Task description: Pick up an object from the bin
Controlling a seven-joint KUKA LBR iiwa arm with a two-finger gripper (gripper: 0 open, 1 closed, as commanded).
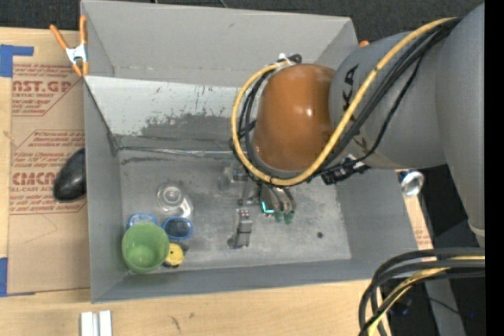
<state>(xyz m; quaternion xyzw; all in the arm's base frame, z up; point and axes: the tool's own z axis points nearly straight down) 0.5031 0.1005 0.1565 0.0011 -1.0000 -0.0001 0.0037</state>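
My gripper (pixel 258 220) hangs low over the bare middle of the bin floor, under the arm's orange cover. Its two fingers (pixel 240 230) stand apart, open, with nothing between them. The nearest loose thing is a clear glass cup (pixel 172 199), lying to the gripper's left and apart from it. Just below that cup sits a small blue lid-like piece (pixel 179 228). A green plastic cup (pixel 143 248) stands in the bin's front left corner, with a small yellow piece (pixel 173 254) touching its right side.
All the loose things cluster in the front left corner. The arm and its cables cover the bin's right side and part of the back wall. Bare scuffed floor lies around and in front of the gripper.
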